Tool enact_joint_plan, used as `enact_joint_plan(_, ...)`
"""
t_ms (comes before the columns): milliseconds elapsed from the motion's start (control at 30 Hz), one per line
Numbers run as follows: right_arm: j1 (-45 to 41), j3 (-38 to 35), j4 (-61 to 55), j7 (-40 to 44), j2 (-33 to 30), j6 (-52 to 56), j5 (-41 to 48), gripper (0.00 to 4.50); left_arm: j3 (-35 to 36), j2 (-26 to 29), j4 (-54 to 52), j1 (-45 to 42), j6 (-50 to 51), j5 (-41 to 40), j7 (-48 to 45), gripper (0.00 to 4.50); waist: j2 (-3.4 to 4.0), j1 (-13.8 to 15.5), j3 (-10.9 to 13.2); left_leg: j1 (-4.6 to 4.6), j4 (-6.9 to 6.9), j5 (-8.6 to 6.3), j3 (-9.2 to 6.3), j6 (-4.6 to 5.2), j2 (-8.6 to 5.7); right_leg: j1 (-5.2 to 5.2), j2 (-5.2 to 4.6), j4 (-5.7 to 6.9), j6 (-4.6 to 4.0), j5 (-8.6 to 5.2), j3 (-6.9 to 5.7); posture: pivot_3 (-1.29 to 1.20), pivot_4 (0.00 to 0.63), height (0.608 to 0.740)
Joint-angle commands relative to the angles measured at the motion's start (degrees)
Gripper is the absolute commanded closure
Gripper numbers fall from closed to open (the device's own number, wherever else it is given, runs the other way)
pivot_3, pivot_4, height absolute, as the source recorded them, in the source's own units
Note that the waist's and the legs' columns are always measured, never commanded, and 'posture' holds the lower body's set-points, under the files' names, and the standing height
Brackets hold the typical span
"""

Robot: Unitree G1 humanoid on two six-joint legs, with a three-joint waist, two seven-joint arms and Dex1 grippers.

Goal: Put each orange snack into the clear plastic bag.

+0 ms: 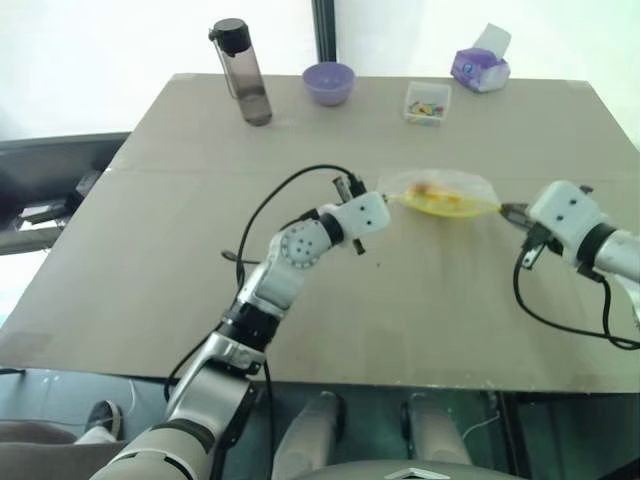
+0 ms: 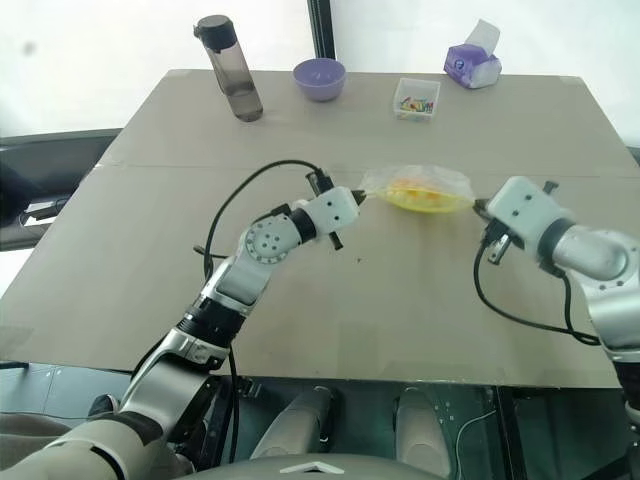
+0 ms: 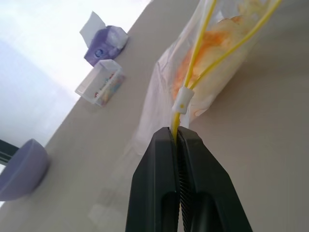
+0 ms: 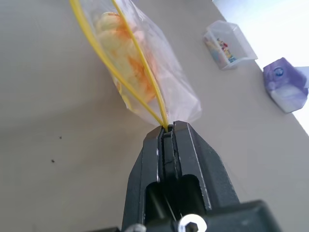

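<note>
Both grippers are pinched tight on the bag (image 1: pixel 442 194), one at each end, and it hangs stretched between them just above the table (image 1: pixel 150 260). The left gripper (image 3: pixel 176 133) clamps the yellow strip (image 3: pixel 199 46) right by the white slider (image 3: pixel 182 99); its fingers (image 3: pixel 154 183) are pressed together with the strip running out from between the tips. The right gripper (image 4: pixel 166 131) bites the opposite end of that same strip, jaws fully closed on it. The snack (image 4: pixel 120 41) sits inside the bag, orange and yellow showing through the crinkled plastic, roughly midway between the two grippers. The mouth stands slightly parted, the two yellow lines splitting apart as they run away from each gripper. Along the far edge of the table stand a bottle (image 1: pixel 243 72), a purple bowl (image 1: pixel 329 82), a small clear box (image 1: pixel 428 102) and a tissue pack (image 1: pixel 481 66), well apart from the bag.
</note>
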Motion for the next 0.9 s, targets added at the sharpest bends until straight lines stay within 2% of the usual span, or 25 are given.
enact_joint_plan(33, -2.7, -3.7, -0.4, 0.2, -1.6, 0.0, 0.8, 4.41, 2.3, 0.8, -3.2, -3.6, -0.7, -0.7, 0.4, 4.50, 0.00, 0.0, 0.0, 0.00, 0.00, 0.00, 0.00, 0.00, 0.00, 0.00, 0.00, -0.01, 0.00, 0.00, 0.00, 0.00, 0.150, 0.739)
enact_joint_plan(233, -4.6, -4.1, 1.2, 0.4, -2.9, -2.3, 0.5, 4.41, 2.8, 0.9, -3.2, -6.2, -0.3, -1.1, 0.6, 4.50, 0.00, 0.0, 0.0, 0.00, 0.00, 0.00, 0.01, 0.00, 0.00, 0.00, -0.01, -0.02, 0.00, 0.00, 0.00, 0.00, 0.150, 0.739)
enact_joint_plan(333, -5.1, -3.8, 1.5, 1.8, -3.1, -3.1, 1.6, 3.59, 1.6, 1.0, -2.9, -4.8, -1.0, -0.6, 0.3, 4.50, 0.00, -0.1, 0.0, 0.00, 0.00, 0.00, 0.02, 0.00, 0.00, 0.00, 0.00, -0.01, 0.00, 0.00, 0.00, 0.00, 0.150, 0.739)
enact_joint_plan(367, -5.4, -3.8, 0.8, 2.1, -3.1, -2.3, 1.9, 2.97, 1.5, 0.9, -3.2, -4.3, -0.9, -0.8, 0.1, 4.50, 0.00, -0.1, 0.0, 0.00, 0.00, 0.00, 0.02, 0.00, 0.00, 0.00, 0.00, 0.00, 0.00, 0.00, 0.00, 0.00, 0.150, 0.739)
enact_joint_plan(433, -6.0, -3.3, -0.7, 3.9, -3.3, -0.6, 3.3, 2.21, 1.6, 0.8, -3.8, -3.9, -0.8, -1.1, 0.1, 4.50, 0.00, -0.2, 0.0, 0.00, 0.00, 0.00, 0.02, 0.00, 0.01, 0.00, 0.00, -0.01, 0.00, 0.00, 0.01, 0.00, 0.150, 0.739)
enact_joint_plan(500, -6.9, -3.0, -2.4, 5.8, -3.0, 1.3, 5.5, 2.21, 2.0, 0.7, -4.3, -3.7, -0.5, -1.3, 0.1, 4.50, -0.01, -0.1, 0.0, 0.00, 0.00, 0.00, 0.01, 0.00, 0.01, 0.00, 0.00, -0.01, 0.00, 0.00, 0.01, 0.00, 0.150, 0.739)
enact_joint_plan(700, -17.0, 0.6, -7.5, 9.6, 1.5, 12.0, 15.4, 2.21, 1.0, 1.7, -6.6, -3.1, -0.9, -0.1, -0.7, 4.50, -0.01, -0.3, 0.0, -0.01, 0.00, 0.00, 0.00, 0.00, 0.03, -0.01, 0.03, -0.01, 0.00, 0.00, 0.01, 0.00, 0.150, 0.739)
enact_joint_plan(900, -23.2, 8.7, -3.1, 9.7, 7.6, 9.8, 12.5, 2.21, 0.0, 3.3, -9.7, -3.6, -0.4, 1.6, -2.5, 4.50, -0.04, 0.0, 0.0, -0.02, 0.02, 0.00, -0.02, 0.01, 0.00, -0.01, -0.02, -0.03, 0.00, 0.00, 0.00, 0.00, 0.150, 0.739)
